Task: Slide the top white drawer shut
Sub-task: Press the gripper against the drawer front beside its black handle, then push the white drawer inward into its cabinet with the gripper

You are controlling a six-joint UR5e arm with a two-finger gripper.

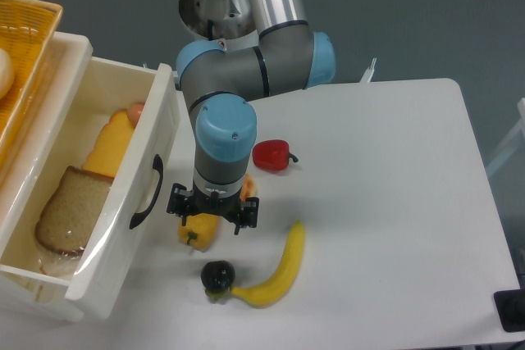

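Observation:
The top white drawer (123,227) stands pulled far out at the left, with its black curved handle (146,195) on the front panel facing right. Inside lie a slice of bread (70,211) and yellow and orange food pieces (113,147). My gripper (213,217) points straight down just right of the drawer front, close to the handle and apart from it. Its black jaws spread out on both sides of the wrist and look open and empty. The fingertips are visible past the wrist. A yellow pepper (197,234) lies directly below it.
On the white table (385,202) lie a red pepper (272,154), a banana (279,272), a black round fruit (218,275) and a small orange piece (249,186) by the gripper. An orange wicker basket (25,47) stands at the upper left behind the drawer.

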